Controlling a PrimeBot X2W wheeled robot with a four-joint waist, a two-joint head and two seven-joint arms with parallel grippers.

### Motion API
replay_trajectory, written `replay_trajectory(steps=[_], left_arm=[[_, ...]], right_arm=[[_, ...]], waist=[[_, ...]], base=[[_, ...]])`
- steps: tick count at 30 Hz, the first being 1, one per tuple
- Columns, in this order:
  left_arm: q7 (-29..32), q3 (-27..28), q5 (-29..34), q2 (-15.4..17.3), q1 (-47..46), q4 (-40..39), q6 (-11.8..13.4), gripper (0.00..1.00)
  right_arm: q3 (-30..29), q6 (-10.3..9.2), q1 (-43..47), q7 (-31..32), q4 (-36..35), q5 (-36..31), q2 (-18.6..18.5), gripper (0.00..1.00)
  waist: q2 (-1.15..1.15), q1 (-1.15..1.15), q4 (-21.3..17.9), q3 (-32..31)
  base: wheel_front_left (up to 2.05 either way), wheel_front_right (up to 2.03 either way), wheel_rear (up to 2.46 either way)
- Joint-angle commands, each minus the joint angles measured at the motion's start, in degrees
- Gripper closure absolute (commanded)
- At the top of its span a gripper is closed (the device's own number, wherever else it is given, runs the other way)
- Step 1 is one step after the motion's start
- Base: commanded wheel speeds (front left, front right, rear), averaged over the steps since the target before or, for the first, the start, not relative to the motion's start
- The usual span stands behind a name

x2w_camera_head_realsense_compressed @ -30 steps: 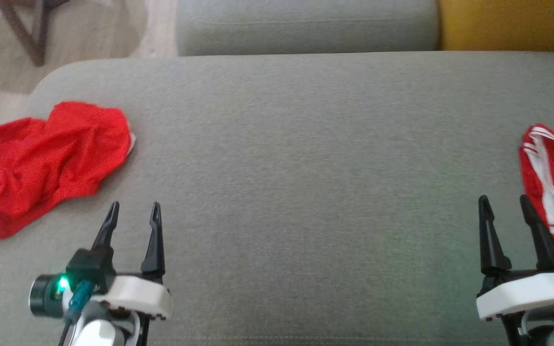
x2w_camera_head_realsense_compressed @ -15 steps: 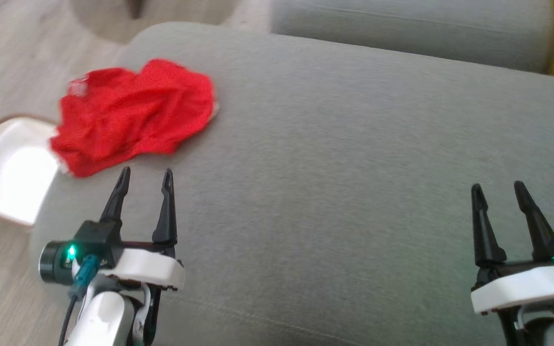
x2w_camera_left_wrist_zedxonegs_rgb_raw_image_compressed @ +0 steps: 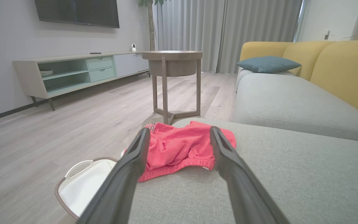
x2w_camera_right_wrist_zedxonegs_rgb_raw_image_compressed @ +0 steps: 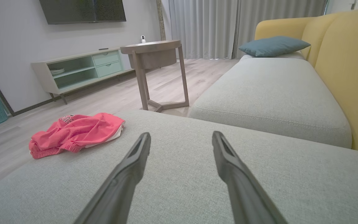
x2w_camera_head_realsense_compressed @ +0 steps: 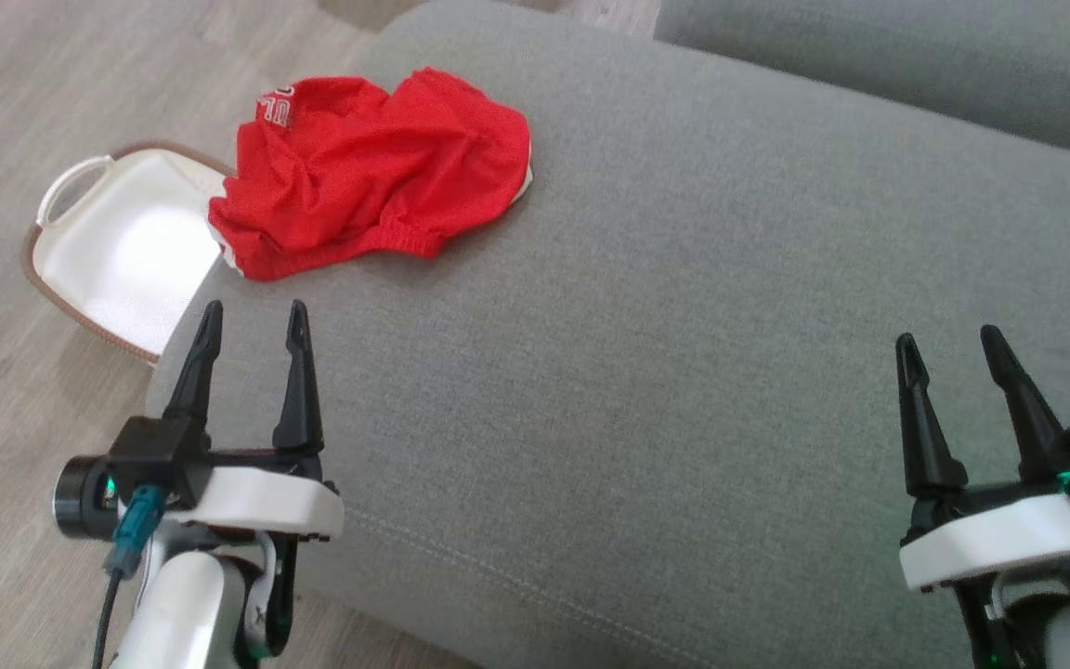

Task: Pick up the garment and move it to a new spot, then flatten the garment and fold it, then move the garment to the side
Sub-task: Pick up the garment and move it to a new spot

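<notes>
The garment (x2w_camera_head_realsense_compressed: 377,177) is a crumpled red piece with an elastic hem and white lettering, lying at the left corner of the grey sofa cushion (x2w_camera_head_realsense_compressed: 684,372). My left gripper (x2w_camera_head_realsense_compressed: 252,321) hovers open just short of it, fingers pointing at it, nothing between them. From the left wrist, the garment (x2w_camera_left_wrist_zedxonegs_rgb_raw_image_compressed: 179,147) shows between the two fingers (x2w_camera_left_wrist_zedxonegs_rgb_raw_image_compressed: 126,174). My right gripper (x2w_camera_head_realsense_compressed: 948,344) stands open over the cushion's right part, far from the cloth. In the right wrist view the garment (x2w_camera_right_wrist_zedxonegs_rgb_raw_image_compressed: 73,132) lies off to the left of the open gripper (x2w_camera_right_wrist_zedxonegs_rgb_raw_image_compressed: 180,138).
A white basket (x2w_camera_head_realsense_compressed: 117,251) with handles stands on the wooden floor just beyond the cushion's left edge, under the garment's overhang. A round side table (x2w_camera_left_wrist_zedxonegs_rgb_raw_image_compressed: 172,81), a low media cabinet (x2w_camera_left_wrist_zedxonegs_rgb_raw_image_compressed: 73,71) and a yellow sofa back (x2w_camera_right_wrist_zedxonegs_rgb_raw_image_compressed: 346,68) with a blue pillow (x2w_camera_right_wrist_zedxonegs_rgb_raw_image_compressed: 272,45) lie further off.
The head camera has swung left: the garment now sits higher and nearer the middle, the basket has come into view, and a second red garment at the right has gone out of frame. Both grippers stay open.
</notes>
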Motion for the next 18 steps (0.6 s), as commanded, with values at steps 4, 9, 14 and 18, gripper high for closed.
replay_trajectory(steps=[4,9,14,18], left_arm=[[-0.69,3.03,1.19,-1.18,-4.13,-1.92,-0.93,0.00],[-0.69,3.91,0.67,-3.05,-11.37,2.85,-2.07,0.00],[-0.69,5.32,-1.32,-4.21,-21.49,13.33,-3.82,0.00],[-0.69,5.46,-2.52,-4.60,-28.17,22.87,-5.00,0.00]], right_arm=[[2.05,0.37,-4.39,1.76,-4.45,-1.31,-0.94,0.00],[1.84,0.37,-7.00,4.52,-7.79,-1.68,-3.52,0.00],[0.72,0.37,-9.25,6.56,-10.15,-1.46,-6.33,0.00],[-0.23,0.37,-10.10,7.27,-11.12,-1.21,-7.22,0.00]], waist=[[0.00,0.00,-1.45,5.12],[0.00,0.00,-3.71,13.01],[0.00,0.00,-5.52,19.48],[0.00,0.00,-6.11,22.00]], base=[[0.00,0.00,0.00],[0.00,0.00,0.00],[0.00,0.00,0.00],[0.00,0.00,0.00]])
